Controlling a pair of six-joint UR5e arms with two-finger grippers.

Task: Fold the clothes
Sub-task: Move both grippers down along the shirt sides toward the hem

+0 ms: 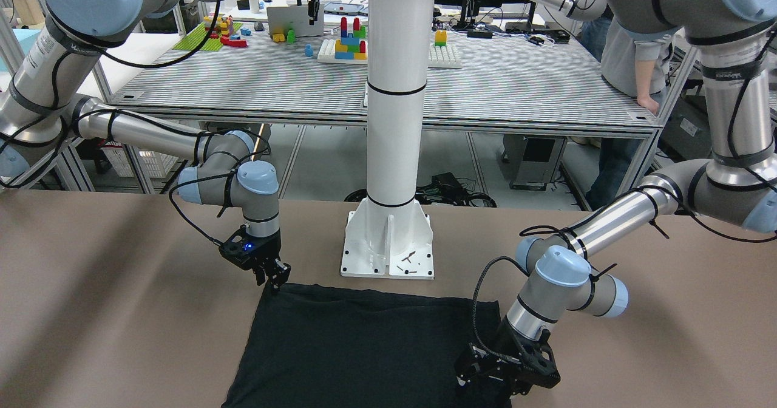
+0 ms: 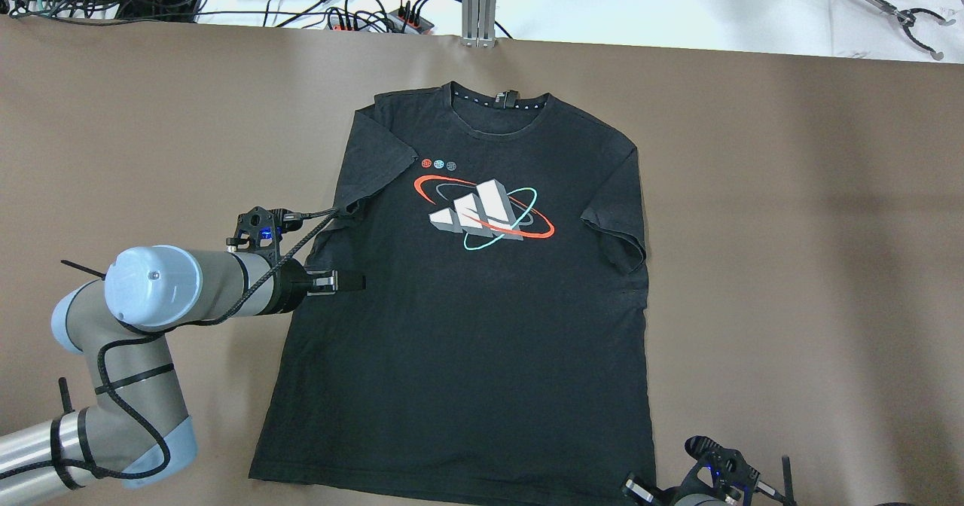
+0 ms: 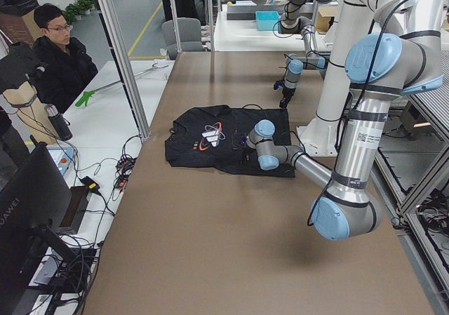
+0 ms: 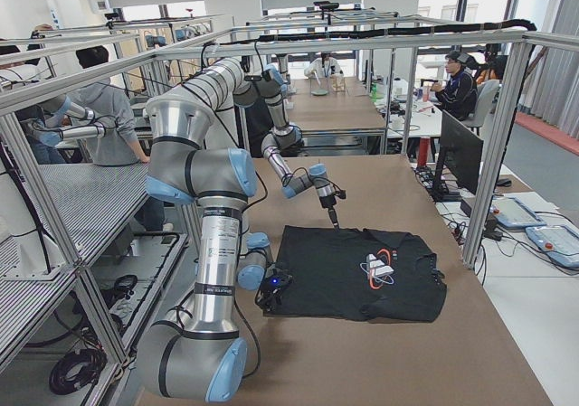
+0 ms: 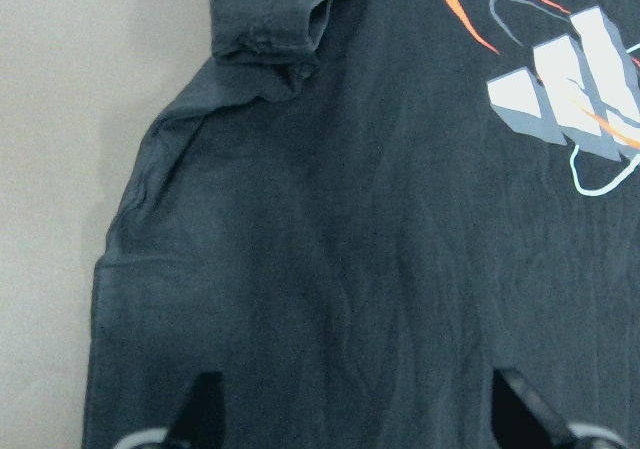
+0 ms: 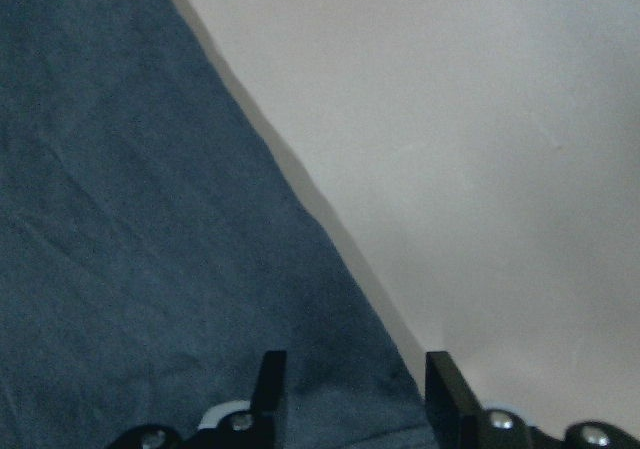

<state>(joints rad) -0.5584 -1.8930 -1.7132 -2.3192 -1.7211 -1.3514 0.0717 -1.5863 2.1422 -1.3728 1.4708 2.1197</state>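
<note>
The clothes are one black T-shirt [image 2: 482,325] with a white, red and teal print, lying flat and face up on the brown table, collar at the far side. My left gripper [image 2: 354,282] is open over the shirt's side edge just below one sleeve. The left wrist view shows its jaws wide apart [image 5: 360,409] above the fabric [image 5: 350,269]. My right gripper [image 1: 276,276] is at the opposite hem corner. In the right wrist view it is open [image 6: 355,369], with the shirt's edge [image 6: 120,249] running between its fingers.
The white pillar's base plate [image 1: 388,244] stands on the table just behind the shirt's hem. Cables and power strips [image 2: 361,9] lie beyond the table's far edge. A seated person [image 3: 59,55] is off to the side.
</note>
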